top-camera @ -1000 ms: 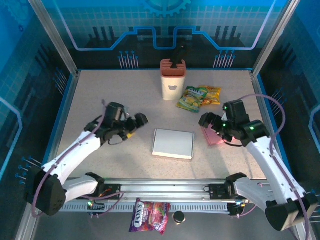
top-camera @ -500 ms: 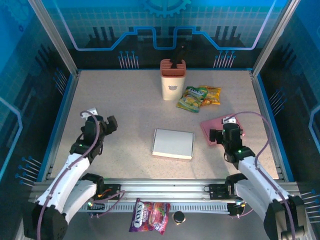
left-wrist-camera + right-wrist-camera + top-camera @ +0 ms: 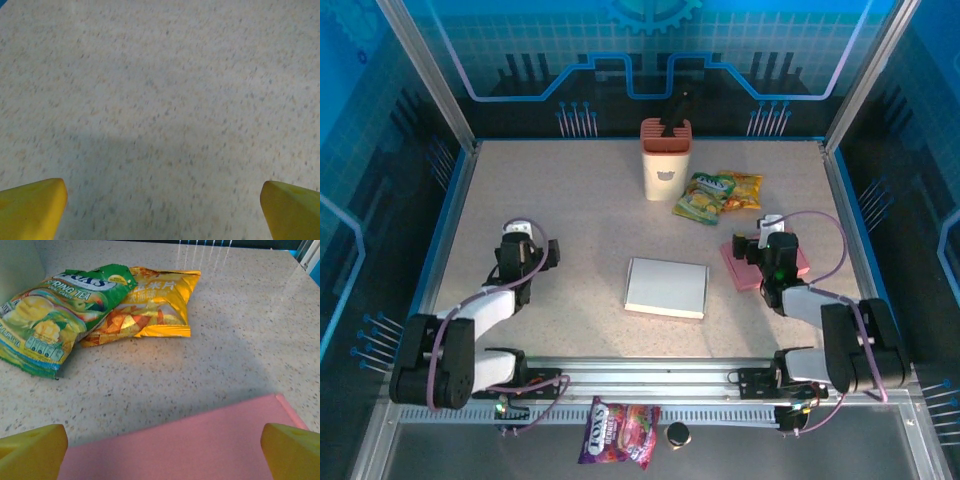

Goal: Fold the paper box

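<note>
A flat white paper box (image 3: 666, 287) lies closed in the middle of the table, with neither gripper touching it. To its left, my left gripper (image 3: 523, 255) hangs low over bare table (image 3: 160, 100), open, with its yellow fingertips (image 3: 30, 207) wide apart and nothing between them. My right gripper (image 3: 767, 250) is open too, just above a flat pink sheet (image 3: 200, 440) that lies right of the box. The near end of that pink sheet (image 3: 745, 270) is hidden under the gripper.
A white holder with a red top (image 3: 666, 160) stands at the back centre. A green snack bag (image 3: 55, 315) and a yellow one (image 3: 150, 302) lie just beyond the pink sheet. A candy bag (image 3: 620, 432) lies in front of the rail. Blue walls edge the table.
Both arms have folded back toward their bases. The left gripper drew away from the white box to the left. The right gripper pulled back and now sits over the pink sheet.
</note>
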You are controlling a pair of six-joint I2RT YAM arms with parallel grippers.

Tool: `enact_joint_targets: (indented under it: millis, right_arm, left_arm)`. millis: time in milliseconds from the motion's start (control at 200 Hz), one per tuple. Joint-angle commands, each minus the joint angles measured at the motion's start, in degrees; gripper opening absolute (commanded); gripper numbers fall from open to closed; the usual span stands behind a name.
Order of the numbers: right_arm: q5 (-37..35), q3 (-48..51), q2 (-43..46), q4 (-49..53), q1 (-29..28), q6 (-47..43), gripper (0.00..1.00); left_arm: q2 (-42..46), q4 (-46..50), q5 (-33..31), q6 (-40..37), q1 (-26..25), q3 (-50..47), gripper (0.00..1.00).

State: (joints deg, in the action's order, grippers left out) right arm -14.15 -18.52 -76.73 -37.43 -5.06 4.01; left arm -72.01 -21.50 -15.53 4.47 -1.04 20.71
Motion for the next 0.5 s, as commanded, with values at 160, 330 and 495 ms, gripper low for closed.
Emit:
enact_joint_targets:
  millis: [160,330,495]
  right_arm:
    - [4.25,0.05,-11.07,-21.53,2.65,-0.55,1.0]
    - [2.79,-0.12,-11.16,-20.96,1.85,-1.1,1.0]
    - [-1.39,-2.96,-11.56,-16.21,-0.02,-2.01,1.0]
  left_arm:
    - [-10.64,-23.54,7.99,-1.13,2.09,2.25,0.99]
    - [-16.22,-32.1,8.46,-1.41,2.01,-0.15,0.99]
    - [-17.0,-33.55,7.79,-1.57,1.74,-0.04,0.99]
